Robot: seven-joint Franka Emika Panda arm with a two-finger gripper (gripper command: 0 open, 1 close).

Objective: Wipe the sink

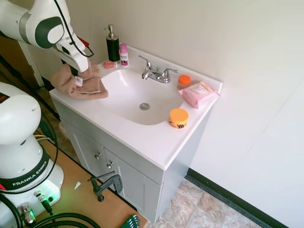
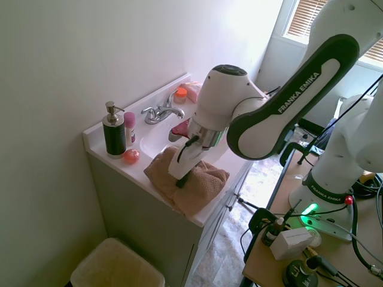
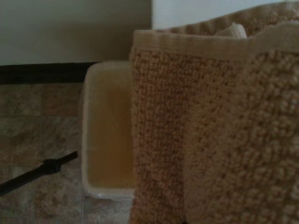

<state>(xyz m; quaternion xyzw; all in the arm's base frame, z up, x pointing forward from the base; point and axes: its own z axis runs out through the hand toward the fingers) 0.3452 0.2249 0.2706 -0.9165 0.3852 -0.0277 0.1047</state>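
Note:
The sink (image 1: 128, 92) is a glossy white oval basin set in a white vanity top, with a round chrome drain (image 1: 144, 106) and a chrome two-handle faucet (image 1: 156, 73). From the other side the sink (image 2: 157, 134) is partly hidden behind my arm. A tan towel (image 1: 90, 88) lies bunched on the vanity's corner beside the basin and hangs over the edge. My gripper (image 1: 78, 83) points down into the towel (image 2: 203, 182). There my gripper (image 2: 181, 180) stands with its dark fingers close together on a fold. Towel (image 3: 224, 140) fills most of the wrist view.
A black soap dispenser (image 1: 113, 45), a pink bottle (image 1: 124, 54) and a small pink soap (image 1: 109, 64) stand behind the towel. An orange jar (image 1: 178, 118), an orange-lidded jar (image 1: 184, 80) and a pink wipes pack (image 1: 198, 93) sit on the far rim. A waste bin (image 2: 116, 266) stands below.

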